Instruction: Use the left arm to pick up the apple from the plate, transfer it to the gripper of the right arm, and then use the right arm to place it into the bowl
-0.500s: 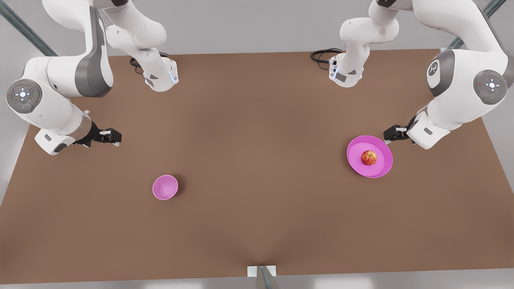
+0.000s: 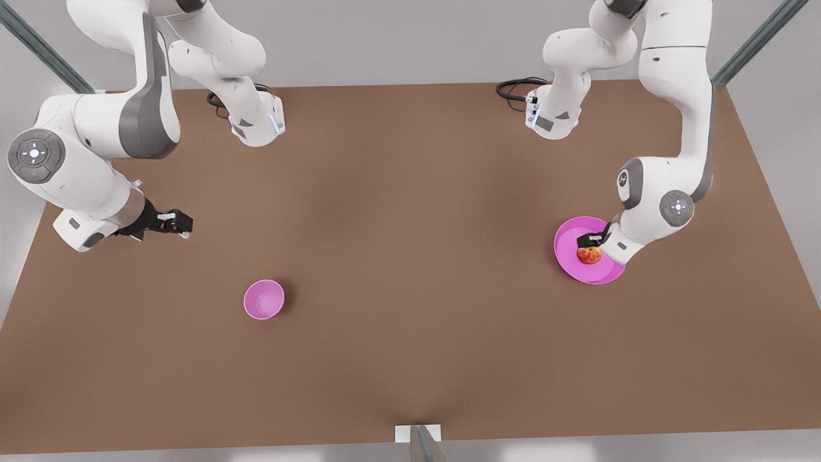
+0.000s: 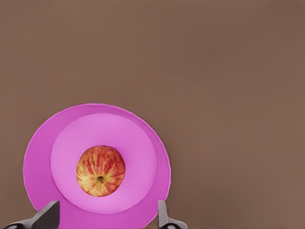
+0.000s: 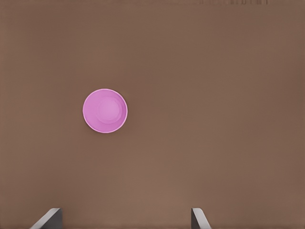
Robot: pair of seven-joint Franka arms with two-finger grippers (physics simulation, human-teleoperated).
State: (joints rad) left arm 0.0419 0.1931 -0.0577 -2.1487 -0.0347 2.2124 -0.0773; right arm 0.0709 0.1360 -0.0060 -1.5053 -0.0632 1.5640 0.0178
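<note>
**A:** Where is the apple?

**B:** The apple [image 2: 589,255] sits near the middle of the wide pink plate [image 2: 567,256], on the brown tabletop [image 2: 410,256] at the front view's right.

**A:** And the left gripper?

**B:** The left gripper [image 2: 591,240] hangs directly over the plate, just above the apple. In the left wrist view its fingers [image 3: 47,217] are spread wide, farther apart than the apple [image 3: 100,171] is broad, and hold nothing.

**A:** What about the other arm?

**B:** The right gripper [image 2: 179,223] waits at the front view's left, above the tabletop, its fingers wide apart and empty. The small pink bowl [image 2: 263,299] stands near it, well apart from the plate.
</note>
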